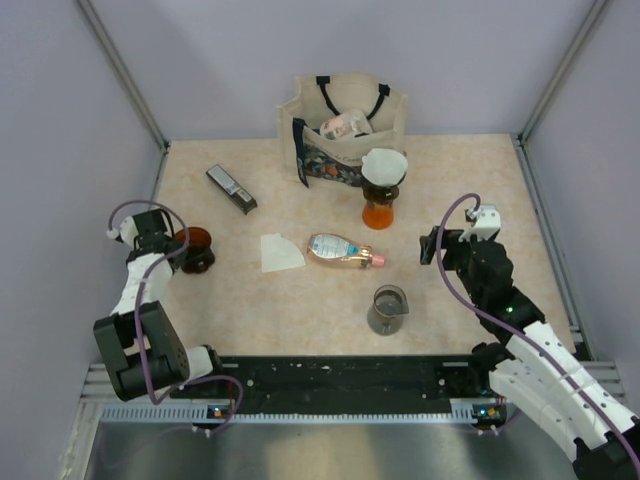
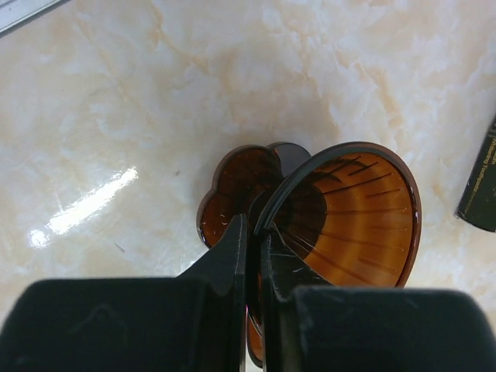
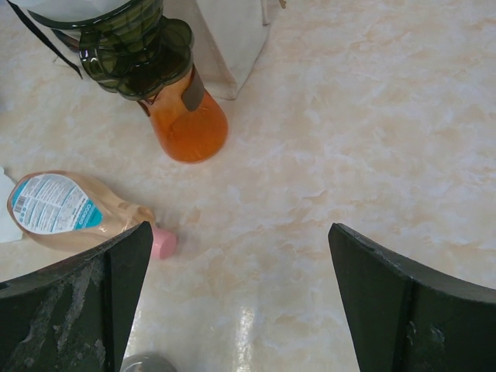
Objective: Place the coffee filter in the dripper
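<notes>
Note for your log: beige marbled surface (image 1: 460, 180), glossy, closed in by three plain pale lilac-grey panels: back wall (image 1: 330, 40), left wall (image 1: 50, 130), right wall (image 1: 610, 130). Aluminium posts (image 1: 120, 72) run down both rear corners. A black rail (image 1: 330, 372) edges the near side, with a brushed metal sheet (image 1: 300, 450) below it. From the left wrist you see a bright glare streak (image 2: 85, 205) on the top.

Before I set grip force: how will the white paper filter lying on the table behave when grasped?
The paper filter looks thin and flat, so probably floppy and light. On the glossy table it may slide rather than lift, and a pinch would likely crease it.
</notes>
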`<state>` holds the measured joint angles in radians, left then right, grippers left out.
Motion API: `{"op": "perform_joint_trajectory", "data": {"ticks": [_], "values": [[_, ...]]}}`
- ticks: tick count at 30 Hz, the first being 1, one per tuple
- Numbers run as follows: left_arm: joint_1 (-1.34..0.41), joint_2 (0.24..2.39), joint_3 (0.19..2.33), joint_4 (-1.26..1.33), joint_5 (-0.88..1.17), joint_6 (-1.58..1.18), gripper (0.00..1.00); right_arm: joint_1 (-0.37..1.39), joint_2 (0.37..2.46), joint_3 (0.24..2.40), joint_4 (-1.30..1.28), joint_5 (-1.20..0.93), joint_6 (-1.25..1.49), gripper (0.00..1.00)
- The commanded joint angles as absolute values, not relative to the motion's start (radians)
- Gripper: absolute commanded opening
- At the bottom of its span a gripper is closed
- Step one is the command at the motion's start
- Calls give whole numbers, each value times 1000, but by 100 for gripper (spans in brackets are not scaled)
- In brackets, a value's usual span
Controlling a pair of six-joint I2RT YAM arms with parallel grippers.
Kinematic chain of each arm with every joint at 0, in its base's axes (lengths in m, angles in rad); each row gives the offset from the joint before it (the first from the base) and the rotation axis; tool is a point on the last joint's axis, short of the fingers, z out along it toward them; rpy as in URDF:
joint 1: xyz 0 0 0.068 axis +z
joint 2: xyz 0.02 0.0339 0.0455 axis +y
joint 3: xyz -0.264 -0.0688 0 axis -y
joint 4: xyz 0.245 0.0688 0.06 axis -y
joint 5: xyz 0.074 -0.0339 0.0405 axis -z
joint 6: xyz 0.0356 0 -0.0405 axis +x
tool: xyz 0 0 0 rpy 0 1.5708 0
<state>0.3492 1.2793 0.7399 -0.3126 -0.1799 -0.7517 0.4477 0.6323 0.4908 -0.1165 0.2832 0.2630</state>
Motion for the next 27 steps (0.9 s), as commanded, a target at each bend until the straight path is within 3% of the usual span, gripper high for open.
{"op": "perform_joint_trajectory", "data": {"ticks": [1, 9, 17, 27], "values": [[354, 1296, 793, -359, -121, -718, 0, 454, 621, 531, -100, 288, 256, 96], [290, 1128, 784, -298, 268, -670, 0, 454, 629, 528, -95, 281, 255, 96], [-173, 1040, 903, -313, 457, -578, 0, 456, 640, 529, -100, 290, 259, 96], [-616, 1109, 1041, -267, 472, -546, 0, 454, 637, 520, -107, 356, 273, 98]]}}
